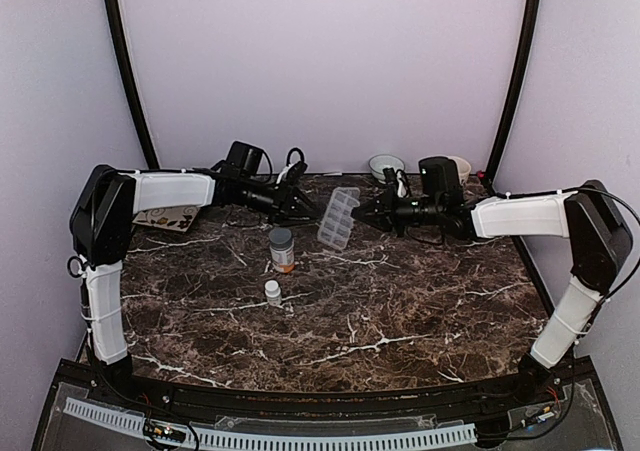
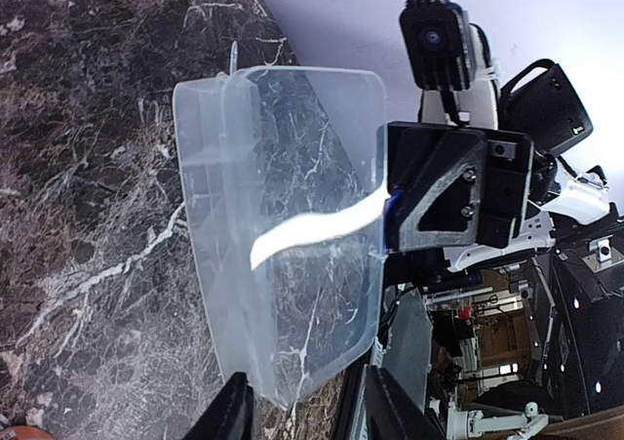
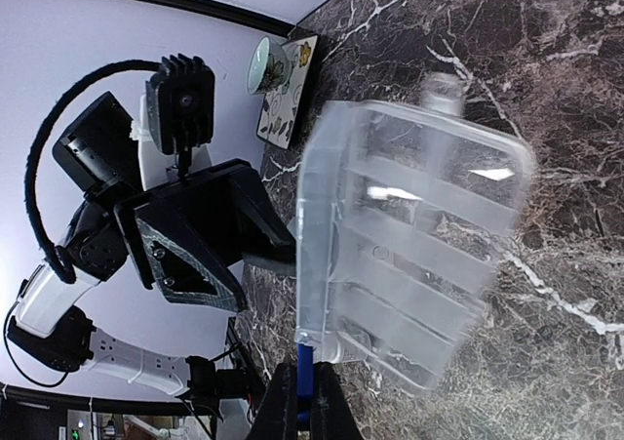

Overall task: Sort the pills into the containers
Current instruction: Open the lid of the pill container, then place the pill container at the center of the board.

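The clear organiser box [image 1: 338, 217] with its containers [image 3: 419, 255] is held up between both grippers at the back of the table, lid swung open [image 2: 292, 216]. My right gripper [image 3: 305, 380] is shut on a thin blue strip [image 3: 307, 357] at the box's edge. It comes in from the right in the top view [image 1: 364, 214]. My left gripper [image 2: 307, 401] has its fingers apart, and a corner of the clear lid [image 2: 278, 386] lies between them. This gripper reaches in from the left [image 1: 310, 211]. No pills show in any view.
An amber bottle with a grey cap [image 1: 282, 249] stands in front of the box, with a tiny white bottle [image 1: 272, 291] nearer the front edge. Two bowls [image 1: 386, 165] [image 1: 460, 167] sit at the back edge. A patterned plate [image 1: 165, 218] lies at the left under my arm.
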Robot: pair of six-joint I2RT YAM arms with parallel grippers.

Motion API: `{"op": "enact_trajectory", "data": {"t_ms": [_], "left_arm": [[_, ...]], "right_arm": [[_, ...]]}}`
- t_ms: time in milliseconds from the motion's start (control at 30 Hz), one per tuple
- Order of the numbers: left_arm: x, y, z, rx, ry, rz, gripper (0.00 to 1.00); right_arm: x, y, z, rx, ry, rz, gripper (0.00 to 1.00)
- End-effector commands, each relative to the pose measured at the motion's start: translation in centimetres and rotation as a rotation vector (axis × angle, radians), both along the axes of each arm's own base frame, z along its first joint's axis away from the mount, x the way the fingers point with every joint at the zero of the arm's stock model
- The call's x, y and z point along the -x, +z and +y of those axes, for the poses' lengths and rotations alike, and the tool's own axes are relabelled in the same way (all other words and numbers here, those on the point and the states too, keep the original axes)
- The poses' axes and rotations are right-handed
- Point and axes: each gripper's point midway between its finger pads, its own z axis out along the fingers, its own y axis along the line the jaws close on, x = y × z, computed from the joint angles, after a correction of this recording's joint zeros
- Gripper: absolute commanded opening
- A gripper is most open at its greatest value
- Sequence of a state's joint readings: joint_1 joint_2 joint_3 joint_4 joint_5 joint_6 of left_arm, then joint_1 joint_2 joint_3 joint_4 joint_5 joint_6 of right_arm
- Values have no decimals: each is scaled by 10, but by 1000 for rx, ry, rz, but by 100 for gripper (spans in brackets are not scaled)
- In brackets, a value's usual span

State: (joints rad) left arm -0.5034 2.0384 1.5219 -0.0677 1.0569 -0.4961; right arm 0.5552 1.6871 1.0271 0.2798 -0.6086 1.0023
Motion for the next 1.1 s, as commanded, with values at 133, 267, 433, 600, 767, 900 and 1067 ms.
{"op": "enact_trajectory", "data": {"t_ms": [133,267,433,600,767,900,1067], "left_arm": [[-10,-26,3,-108,33,-26,40],[-16,-27,6,-126,52,-45,41],[-20,-22,6,-132,59,-68,42],[-22,-15,5,-134,54,-93,43],[-22,-12,5,-156,50,-112,44],[-18,-11,1,-184,34,-137,44],[-17,-7,-6,-192,19,-151,44]], "right_arm": [[-5,-25,-12,101,-21,7,0],[-7,-39,-17,170,-21,24,0],[-12,-58,-22,276,-18,61,0],[-23,-66,-24,348,-34,81,0],[-30,-79,-23,378,-50,122,0],[-35,-82,-20,373,-62,150,0],[-40,-89,-15,367,-58,175,1]]}}
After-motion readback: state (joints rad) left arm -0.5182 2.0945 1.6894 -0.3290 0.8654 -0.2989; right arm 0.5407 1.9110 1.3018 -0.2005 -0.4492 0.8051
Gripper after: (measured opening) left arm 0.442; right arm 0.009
